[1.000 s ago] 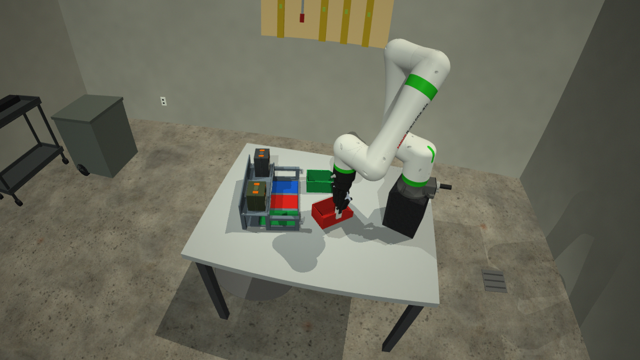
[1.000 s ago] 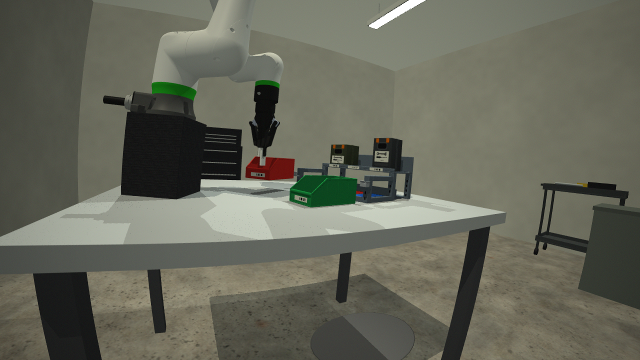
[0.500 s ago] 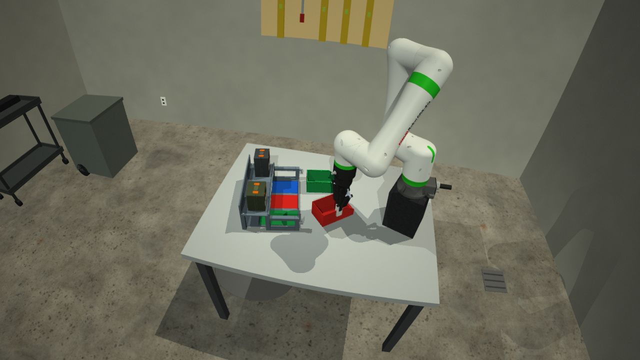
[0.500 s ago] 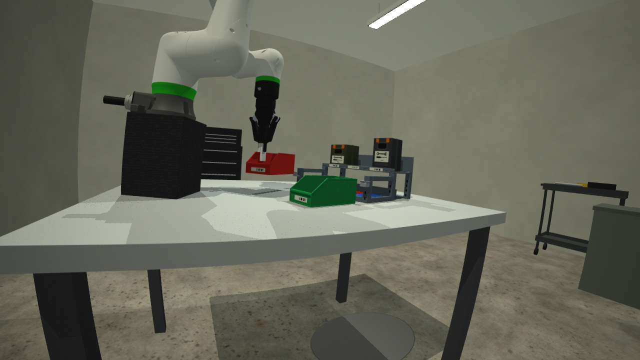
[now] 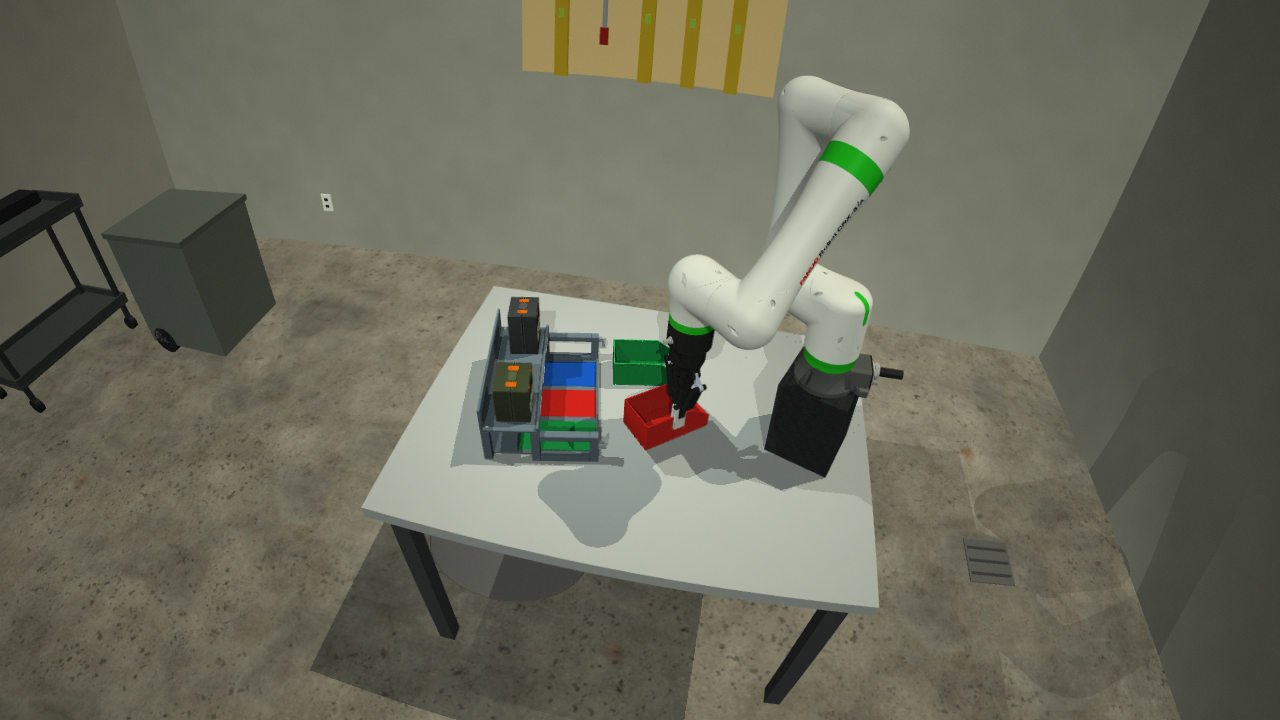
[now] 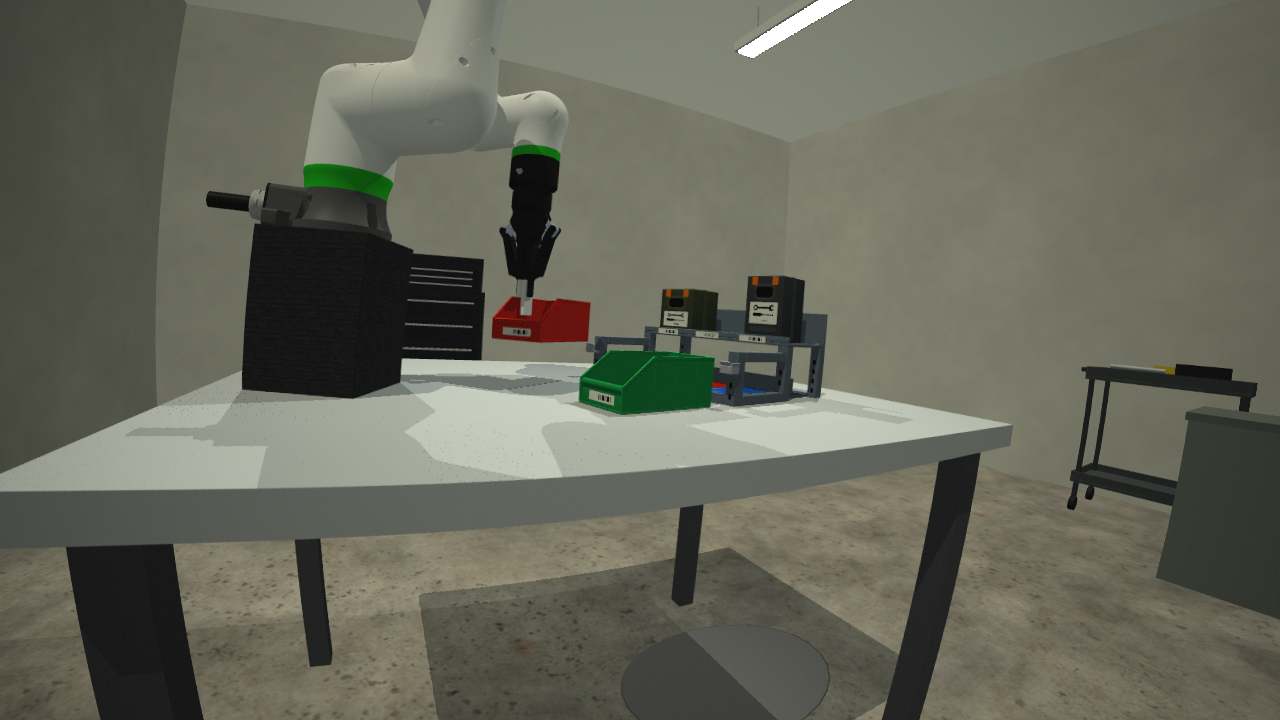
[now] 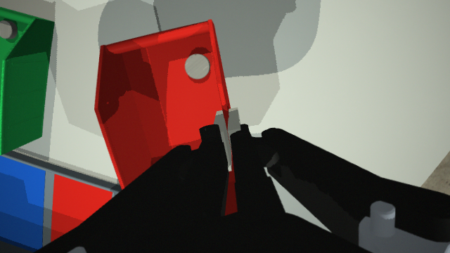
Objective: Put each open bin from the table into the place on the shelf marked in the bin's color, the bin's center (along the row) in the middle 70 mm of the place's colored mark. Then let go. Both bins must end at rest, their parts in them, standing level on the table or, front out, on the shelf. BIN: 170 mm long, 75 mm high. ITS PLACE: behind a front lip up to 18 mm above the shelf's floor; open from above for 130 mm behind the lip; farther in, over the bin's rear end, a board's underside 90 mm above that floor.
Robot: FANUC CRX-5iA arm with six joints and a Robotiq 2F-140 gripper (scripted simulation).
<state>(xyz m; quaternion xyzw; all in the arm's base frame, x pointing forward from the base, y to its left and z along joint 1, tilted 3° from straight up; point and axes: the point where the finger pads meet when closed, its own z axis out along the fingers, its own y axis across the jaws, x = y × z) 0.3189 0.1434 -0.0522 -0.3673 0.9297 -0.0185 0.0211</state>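
Pinching the red bin [image 5: 646, 429] [image 6: 563, 322] [image 7: 190, 102] by one side wall between nearly closed gripper [image 5: 680, 419] [image 6: 526, 300] [image 7: 230, 124] fingers, probably to leave its base free for lowering.

Plain gray walls [image 5: 429, 143] [image 6: 662, 197] enclose a mottled brown floor [image 5: 179, 501] [image 6: 1011, 626], where a dark wheeled cart [image 5: 60, 324] [image 6: 1163, 382] stands near a lidded gray bin [image 5: 192, 277] [image 6: 1230, 510]. A lit ceiling lamp [image 6: 796, 26] hangs overhead; a black drawer cabinet [image 6: 443, 313] stands beyond the pale table [image 5: 501, 528] [image 6: 501, 514].
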